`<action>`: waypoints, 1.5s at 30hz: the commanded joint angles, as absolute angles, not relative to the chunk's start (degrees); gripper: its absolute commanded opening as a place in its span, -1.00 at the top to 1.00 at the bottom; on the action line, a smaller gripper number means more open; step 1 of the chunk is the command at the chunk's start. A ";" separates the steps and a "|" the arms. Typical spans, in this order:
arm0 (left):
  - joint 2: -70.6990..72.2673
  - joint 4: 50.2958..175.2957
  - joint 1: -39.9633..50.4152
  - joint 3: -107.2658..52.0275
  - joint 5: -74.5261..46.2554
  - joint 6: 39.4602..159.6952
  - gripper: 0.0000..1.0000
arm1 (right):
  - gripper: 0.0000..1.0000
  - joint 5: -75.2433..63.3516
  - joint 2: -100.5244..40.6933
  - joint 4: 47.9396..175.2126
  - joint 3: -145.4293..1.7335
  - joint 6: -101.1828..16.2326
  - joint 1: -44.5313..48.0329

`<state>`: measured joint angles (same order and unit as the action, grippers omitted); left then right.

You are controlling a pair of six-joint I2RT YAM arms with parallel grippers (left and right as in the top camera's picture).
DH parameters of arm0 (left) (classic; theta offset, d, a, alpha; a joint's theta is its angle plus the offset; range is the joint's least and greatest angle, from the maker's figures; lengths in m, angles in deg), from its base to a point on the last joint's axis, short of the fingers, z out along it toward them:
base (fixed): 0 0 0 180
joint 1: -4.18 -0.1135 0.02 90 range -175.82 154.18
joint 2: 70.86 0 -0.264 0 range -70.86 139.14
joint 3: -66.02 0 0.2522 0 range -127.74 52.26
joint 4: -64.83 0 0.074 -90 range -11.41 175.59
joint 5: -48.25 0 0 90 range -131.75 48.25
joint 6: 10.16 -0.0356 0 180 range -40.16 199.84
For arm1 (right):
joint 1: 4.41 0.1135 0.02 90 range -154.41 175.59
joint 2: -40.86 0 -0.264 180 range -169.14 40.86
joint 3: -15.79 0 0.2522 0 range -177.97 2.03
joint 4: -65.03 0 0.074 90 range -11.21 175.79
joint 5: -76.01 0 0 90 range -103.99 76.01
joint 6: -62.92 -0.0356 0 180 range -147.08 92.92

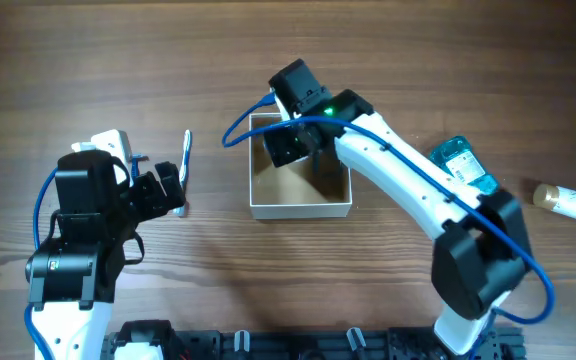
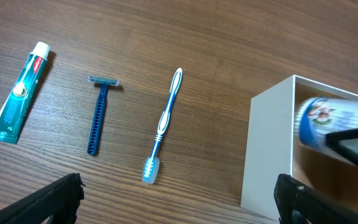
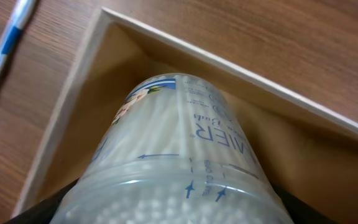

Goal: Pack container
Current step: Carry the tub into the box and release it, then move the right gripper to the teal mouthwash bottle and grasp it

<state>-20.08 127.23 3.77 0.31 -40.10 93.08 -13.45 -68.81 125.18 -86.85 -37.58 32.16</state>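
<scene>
The container (image 1: 300, 207) is a square white cardboard box with a tan inside, at the table's middle. It also shows in the left wrist view (image 2: 269, 149) and the right wrist view (image 3: 303, 162). My right gripper (image 1: 290, 146) reaches into it from above, shut on a clear jar of cotton swabs (image 3: 173, 143), which it holds tilted inside the box (image 2: 328, 124). My left gripper (image 1: 173, 186) is open and empty, left of the box, above the table (image 2: 179, 196). A blue-white toothbrush (image 2: 165, 124) lies just beyond it.
A blue razor (image 2: 99, 115) and a teal toothpaste tube (image 2: 17, 93) lie left of the toothbrush. To the right of the box lie a teal bottle (image 1: 463, 165) and a pale tube (image 1: 573, 203) near the table's right edge.
</scene>
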 commanded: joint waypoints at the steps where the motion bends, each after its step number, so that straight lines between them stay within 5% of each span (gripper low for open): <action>1: -20.06 127.10 4.08 -0.95 -39.01 93.80 -1.00 | 0.92 -14.22 -72.33 124.22 -87.55 -39.17 32.32; 5: -20.06 127.10 4.08 -0.95 -39.01 93.80 -0.99 | 0.85 -14.20 -74.01 121.95 -87.55 -39.07 32.27; 10: -20.06 127.10 4.08 -0.95 -39.01 93.80 -1.00 | -0.45 -13.96 -74.03 120.18 -87.55 -38.98 32.27; 15: -20.06 127.10 4.08 -0.95 -39.01 93.80 -1.00 | -0.94 -11.79 -74.03 120.15 -87.55 -37.58 32.27; 23: -20.06 127.10 4.08 -0.95 -39.01 93.80 -0.99 | -1.00 -12.14 -73.09 121.23 -87.55 -37.86 32.27; 30: -20.06 127.10 4.08 -0.95 -39.01 93.80 -0.99 | -1.00 -28.43 -52.05 129.60 -87.60 -41.51 30.24; 38: -20.06 127.10 4.08 -0.95 -39.01 93.80 -1.00 | -0.99 -23.05 -40.29 153.18 -86.28 -50.19 -0.97; 45: -20.06 127.06 4.08 -0.95 -39.03 93.80 -1.00 | -0.99 -10.63 -40.35 143.63 -65.06 -49.75 -20.44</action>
